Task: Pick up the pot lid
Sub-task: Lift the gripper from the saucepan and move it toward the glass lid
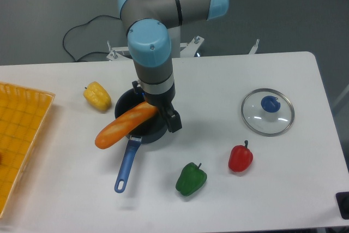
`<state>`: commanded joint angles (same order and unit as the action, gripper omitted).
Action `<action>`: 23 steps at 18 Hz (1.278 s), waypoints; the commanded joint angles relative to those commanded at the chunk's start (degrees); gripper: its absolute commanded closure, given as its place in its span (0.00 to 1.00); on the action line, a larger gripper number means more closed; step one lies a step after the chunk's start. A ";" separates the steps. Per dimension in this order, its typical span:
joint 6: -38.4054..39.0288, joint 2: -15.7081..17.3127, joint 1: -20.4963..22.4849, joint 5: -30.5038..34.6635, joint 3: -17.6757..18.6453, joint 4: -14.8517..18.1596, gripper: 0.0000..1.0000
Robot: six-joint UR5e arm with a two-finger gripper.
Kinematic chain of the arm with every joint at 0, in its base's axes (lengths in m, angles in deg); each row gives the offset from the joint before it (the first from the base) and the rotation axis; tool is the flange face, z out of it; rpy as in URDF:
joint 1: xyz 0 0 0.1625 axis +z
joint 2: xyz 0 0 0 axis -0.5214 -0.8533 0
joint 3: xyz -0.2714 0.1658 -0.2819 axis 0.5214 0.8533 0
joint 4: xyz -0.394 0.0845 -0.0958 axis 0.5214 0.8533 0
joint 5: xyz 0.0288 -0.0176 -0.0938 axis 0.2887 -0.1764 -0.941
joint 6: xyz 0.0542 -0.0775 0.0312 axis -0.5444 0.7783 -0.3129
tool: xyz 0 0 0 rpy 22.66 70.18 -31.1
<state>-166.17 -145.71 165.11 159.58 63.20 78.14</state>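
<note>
Nearest my camera, a black object (342,204) sits at the right edge of my view, cut off by the frame. A little farther in, I see a green pepper (191,179) on the desk (262,195), with a red pepper (240,158) beyond it to the right. Past that, well apart from my arm (152,47), the pot lid (267,126) lies flat on the desk, clear glass with a blue knob (270,103) on top.

I have the fingers (173,122) over the black pan (151,131), spread wide. An orange, elongated item (122,127) lies tilted across the pan's rim, its upper end partly hidden by the arm; I can't tell whether the fingers touch it. The pan's blue handle (127,166) points toward me. A yellow vegetable (97,96) rests just beside the pan, and a yellow crate (19,129) stands at the far left.
</note>
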 joint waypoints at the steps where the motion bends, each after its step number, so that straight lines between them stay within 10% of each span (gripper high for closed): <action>1: 0.00 0.09 0.00 0.00 0.00 0.00 0.00; 23: 0.62 2.81 6.50 -4.04 4.83 -0.17 0.00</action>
<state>-165.55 -142.90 171.61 155.53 68.03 77.96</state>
